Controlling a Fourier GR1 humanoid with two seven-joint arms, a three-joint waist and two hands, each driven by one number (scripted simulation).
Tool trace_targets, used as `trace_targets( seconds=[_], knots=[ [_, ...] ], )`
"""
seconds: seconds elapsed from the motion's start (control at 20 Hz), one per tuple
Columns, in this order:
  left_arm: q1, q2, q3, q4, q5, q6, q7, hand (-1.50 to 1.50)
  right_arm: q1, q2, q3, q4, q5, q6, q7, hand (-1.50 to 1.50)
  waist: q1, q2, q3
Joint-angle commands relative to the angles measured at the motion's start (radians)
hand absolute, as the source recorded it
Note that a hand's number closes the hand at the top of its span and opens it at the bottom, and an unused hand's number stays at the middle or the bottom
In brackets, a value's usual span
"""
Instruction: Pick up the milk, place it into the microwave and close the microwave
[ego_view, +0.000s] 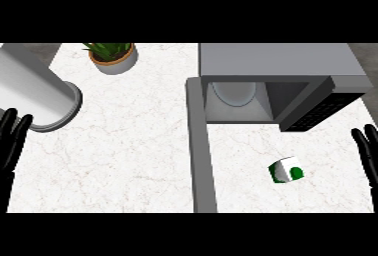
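1. My right hand rests at the right edge of the head view, fingers straight, upright and apart, holding nothing.
2. My left hand rests the same way at the left edge, fingers relaxed and empty, beside a large white cylinder.
3. The milk, a small white-and-green carton, lies tilted on the white worktop, in front of the microwave and well apart from both hands, nearer my right.
4. The microwave stands open: its door swings out toward me along the left of the cavity, and a pale turntable shows inside.
5. I judge the task is at its first step; the milk is not yet picked up.
6. Next I would bring the right hand inward over the carton and curl the fingers round its sides, minding its tilt.
7. A potted plant sits far back, out of the way.
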Motion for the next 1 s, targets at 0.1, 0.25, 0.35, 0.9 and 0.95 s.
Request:
trace_targets(
  seconds=[0.1, 0.25, 0.35, 0.9, 0.95],
  knots=[
    [0.194, 0.002, 0.088, -0.043, 0.156, -0.149, -0.065, -1.5, 0.08, 0.025, -0.003, -0.008, 0.051, -0.007, -0.008, -1.5, 0.006, 0.001, 0.0],
    [0.187, -0.008, 0.095, -0.183, 0.164, -0.09, 0.041, -1.5, 0.107, 0.046, 0.024, 0.006, 0.106, -0.008, -0.037, -1.5, 0.003, 0.001, 0.0],
    [0.261, 0.02, 0.196, -0.19, 0.275, -0.161, 0.021, -1.5, 0.103, 0.06, 0.039, 0.032, 0.138, -0.025, -0.037, -1.5, 0.009, 0.0, 0.0],
    [0.303, 0.004, 0.268, -0.23, 0.345, -0.196, 0.058, -1.5, 0.056, 0.074, -0.081, 0.387, 0.171, -0.056, -0.244, -1.5, 0.012, 0.002, 0.001],
    [0.347, 0.0, 0.29, -0.194, 0.381, -0.266, 0.005, -1.5, 0.046, 0.088, -0.094, 0.447, 0.189, -0.085, -0.27, -1.5, 0.022, 0.001, 0.001]
  ],
)
